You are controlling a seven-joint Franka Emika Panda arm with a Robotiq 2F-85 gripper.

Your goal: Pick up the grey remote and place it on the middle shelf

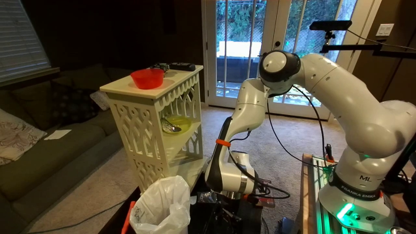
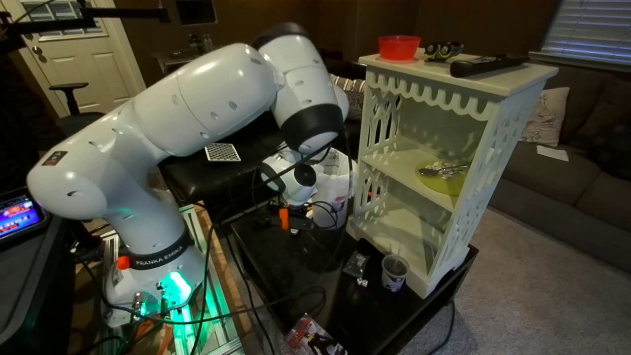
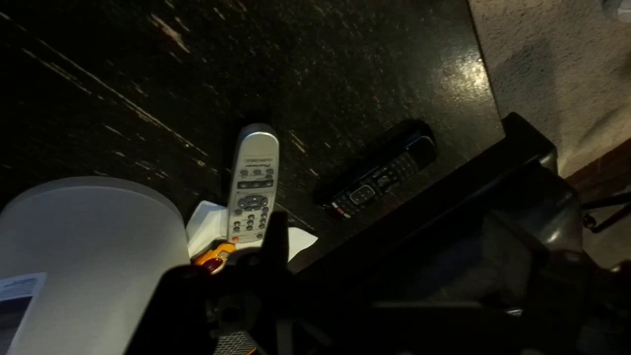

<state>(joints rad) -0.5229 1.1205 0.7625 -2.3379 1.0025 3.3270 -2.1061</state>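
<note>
The grey remote lies on the dark table in the wrist view, its lower end over a white paper and beside a small orange object. I cannot make it out in the exterior views. My gripper is open and empty, its dark fingers apart. Its left finger appears just beside the remote's lower end, but the height between them is unclear. The middle shelf is the cream unit's middle board. It also shows in an exterior view, with a yellow-green plate and a spoon on it.
A black remote lies right of the grey one. A white bin stands left of it, between arm and shelf unit. A red bowl and another black remote are on the top board. A cup stands before the unit.
</note>
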